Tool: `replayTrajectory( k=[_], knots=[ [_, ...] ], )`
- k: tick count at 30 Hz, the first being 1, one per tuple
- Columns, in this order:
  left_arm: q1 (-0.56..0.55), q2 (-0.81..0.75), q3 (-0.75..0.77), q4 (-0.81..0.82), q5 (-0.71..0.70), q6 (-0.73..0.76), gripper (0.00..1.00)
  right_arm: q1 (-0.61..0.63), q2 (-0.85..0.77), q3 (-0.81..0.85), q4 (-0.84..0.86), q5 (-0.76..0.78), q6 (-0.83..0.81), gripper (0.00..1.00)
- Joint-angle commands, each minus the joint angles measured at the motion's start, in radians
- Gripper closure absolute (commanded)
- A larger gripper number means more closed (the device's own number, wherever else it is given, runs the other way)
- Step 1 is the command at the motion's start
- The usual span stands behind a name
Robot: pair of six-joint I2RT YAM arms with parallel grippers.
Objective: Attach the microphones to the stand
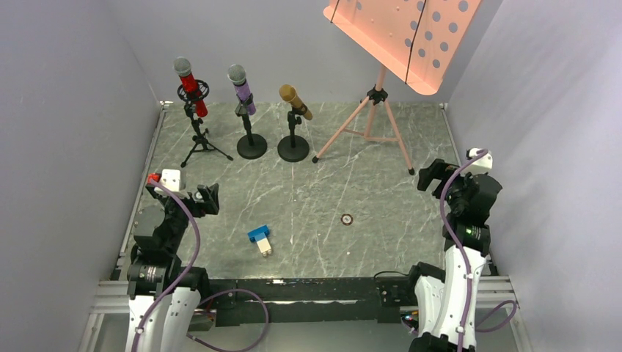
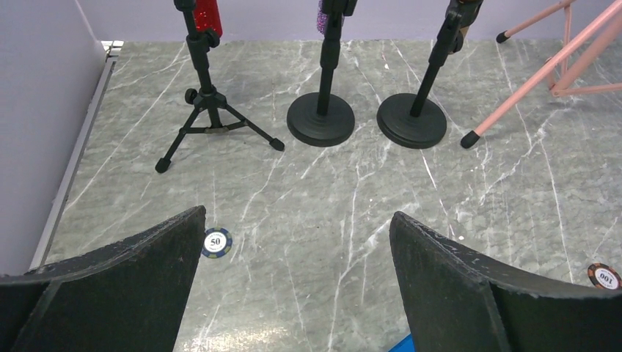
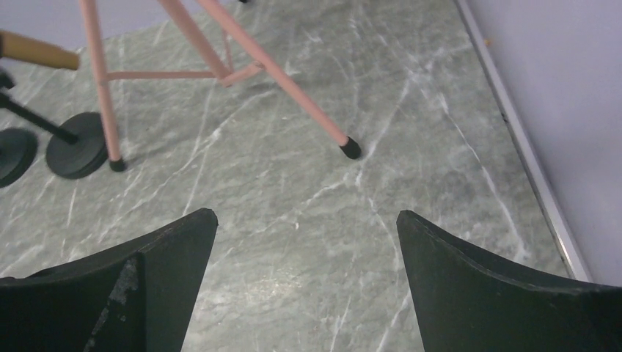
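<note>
Three microphones sit in stands at the back left of the table. The glittery red microphone (image 1: 189,86) is in a black tripod stand (image 1: 198,139). The glittery purple microphone (image 1: 242,88) and the gold microphone (image 1: 295,101) are each in a round-based stand (image 1: 251,147). My left gripper (image 1: 207,196) is open and empty at the near left, well short of the stands; the left wrist view (image 2: 297,220) shows a poker chip on the table between its fingers. My right gripper (image 1: 433,174) is open and empty at the right, over bare table in its own view (image 3: 306,216).
A pink music stand (image 1: 378,110) stands at the back right; one of its legs (image 3: 293,81) crosses ahead of my right gripper. A small blue-and-white block (image 1: 260,239) lies near the front. Poker chips lie on the table (image 2: 216,242) (image 2: 605,276) (image 1: 347,218). Grey walls enclose the sides.
</note>
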Motion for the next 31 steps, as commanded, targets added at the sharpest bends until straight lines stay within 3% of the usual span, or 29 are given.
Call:
replayTrajectory(
  k=[1,4,12,31],
  knots=[
    [-0.006,-0.004,-0.009,0.020,-0.016,0.015,0.01,-0.005,-0.012,0.015,0.084,-0.185,-0.084,0.00],
    [-0.009,-0.001,-0.010,0.024,-0.005,0.016,0.01,-0.015,-0.014,0.006,0.085,-0.226,-0.091,0.00],
    [-0.012,0.004,-0.013,0.028,-0.003,0.018,0.01,-0.037,-0.024,0.023,0.102,-0.092,-0.014,0.00],
    [-0.014,0.010,-0.018,0.040,-0.026,0.011,0.01,-0.051,-0.040,0.025,0.101,-0.055,0.001,0.00]
  ],
)
